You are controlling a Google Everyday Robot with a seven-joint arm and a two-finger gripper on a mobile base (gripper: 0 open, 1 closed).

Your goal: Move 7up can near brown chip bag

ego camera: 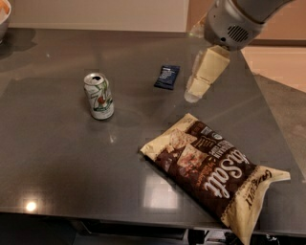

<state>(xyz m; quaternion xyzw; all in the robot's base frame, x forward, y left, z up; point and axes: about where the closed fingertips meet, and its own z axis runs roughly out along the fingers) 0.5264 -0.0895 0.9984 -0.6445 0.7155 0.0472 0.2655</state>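
The 7up can [99, 95] stands upright on the dark grey table [57, 158], left of centre, silver-white with green and red marks. The brown chip bag [213, 175] lies flat at the front right, dark brown with cream ends and white "Salt" lettering. My gripper [197, 88] hangs above the table at the upper right, its cream fingers pointing down and left. It is above and behind the bag and well to the right of the can. It holds nothing.
A small dark blue flat packet [167, 77] lies between the can and the gripper, just left of the fingertips. A bowl's edge [4, 14] shows at the far left corner. The table's right edge runs diagonally past the bag.
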